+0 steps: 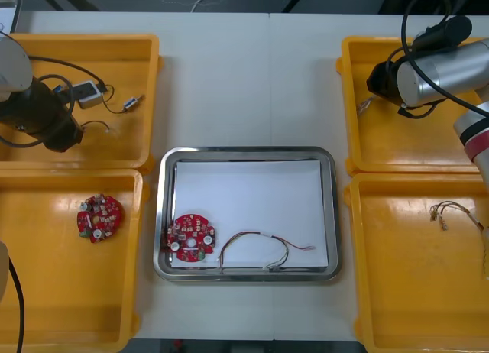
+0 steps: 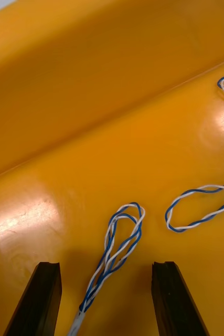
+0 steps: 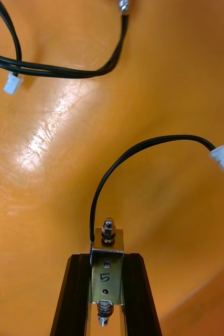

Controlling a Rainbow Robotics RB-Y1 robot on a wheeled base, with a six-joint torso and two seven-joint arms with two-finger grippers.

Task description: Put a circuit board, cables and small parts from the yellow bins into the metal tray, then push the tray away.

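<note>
Left gripper (image 3: 107, 258): down in the far left yellow bin (image 1: 114, 43), fingers clamped on a small metal part (image 3: 108, 237) marked 5, held upright between them. From that part, a black cable (image 3: 138, 149) arching away to a white connector (image 3: 223, 157). Farther off on the bin floor, a second black cable (image 3: 59, 68).

Right gripper (image 2: 106, 268): low in the far right yellow bin (image 1: 359, 139), fingers spread apart, gripping nothing. Between them on the bin floor, clear of both, the looped end of a twisted blue and white cable (image 2: 119, 236). Just beyond 1 finger, another blue and white loop (image 2: 201, 207).

Metal tray (image 1: 244, 151): mid-table between the bins, white inside. In its near left corner, 1 round red circuit board (image 1: 191, 236). Just right of that, along the near rim, a red and yellow cable (image 1: 256, 250).

Near left bin (image 1: 46, 307): a spare circuit board (image 1: 99, 217). Near right bin (image 1: 397, 292): a red and yellow bundle (image 1: 451, 212).
</note>
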